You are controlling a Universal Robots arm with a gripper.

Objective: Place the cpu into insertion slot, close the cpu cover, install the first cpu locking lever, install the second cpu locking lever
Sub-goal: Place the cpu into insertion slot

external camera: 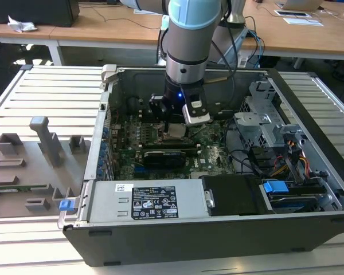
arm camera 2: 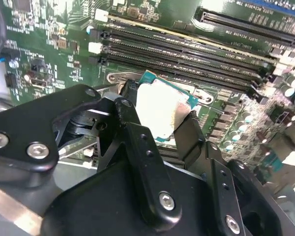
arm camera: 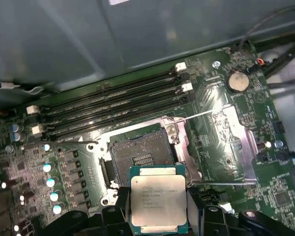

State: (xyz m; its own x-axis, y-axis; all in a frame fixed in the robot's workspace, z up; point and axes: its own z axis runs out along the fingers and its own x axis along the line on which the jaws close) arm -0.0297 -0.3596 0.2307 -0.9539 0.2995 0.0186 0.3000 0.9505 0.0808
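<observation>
Silvery cpu (arm camera: 157, 199) is pinched between the 2 jaws of my gripper (external camera: 176, 129), hovering close by the bare socket (arm camera: 140, 156); cpu cover (arm camera: 234, 142) lies flipped open right beside that socket.

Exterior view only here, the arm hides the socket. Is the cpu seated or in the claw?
Observer: In the claw. In both wrist views it is shut on the cpu, gripping two opposite edges.
Operator: Slot empty?
Observer: Yes. In the first wrist view the insertion slot lies bare with its contacts exposed, and the cpu is not in it.
Operator: Cover?
Observer: The cpu cover is swung open and lies flat beside the slot.
</observation>
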